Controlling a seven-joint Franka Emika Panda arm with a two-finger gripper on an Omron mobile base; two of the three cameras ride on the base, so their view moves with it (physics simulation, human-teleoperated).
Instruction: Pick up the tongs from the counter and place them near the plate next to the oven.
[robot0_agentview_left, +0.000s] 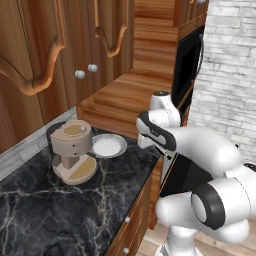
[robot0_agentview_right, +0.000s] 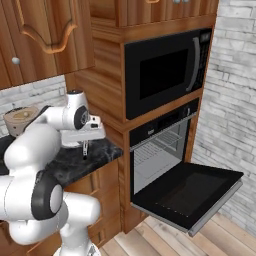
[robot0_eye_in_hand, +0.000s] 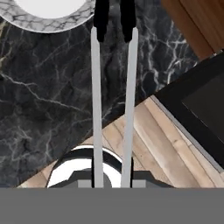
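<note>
Fingers (robot0_eye_in_hand: 113, 181) closed on the tongs (robot0_eye_in_hand: 112, 87) — silvery arms run straight out, dark tips beside the plate (robot0_eye_in_hand: 48, 24). Tongs hang above the tabletop (robot0_eye_in_hand: 52, 100) near its oven-side edge — probably lined up for set-down.

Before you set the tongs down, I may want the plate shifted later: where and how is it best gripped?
Probably take the plate by its rim on the side away from the coffee machine, coming down from above, one finger inside, one outside. It lies flat and shallow, so only its raised rim offers a pinch.
</note>
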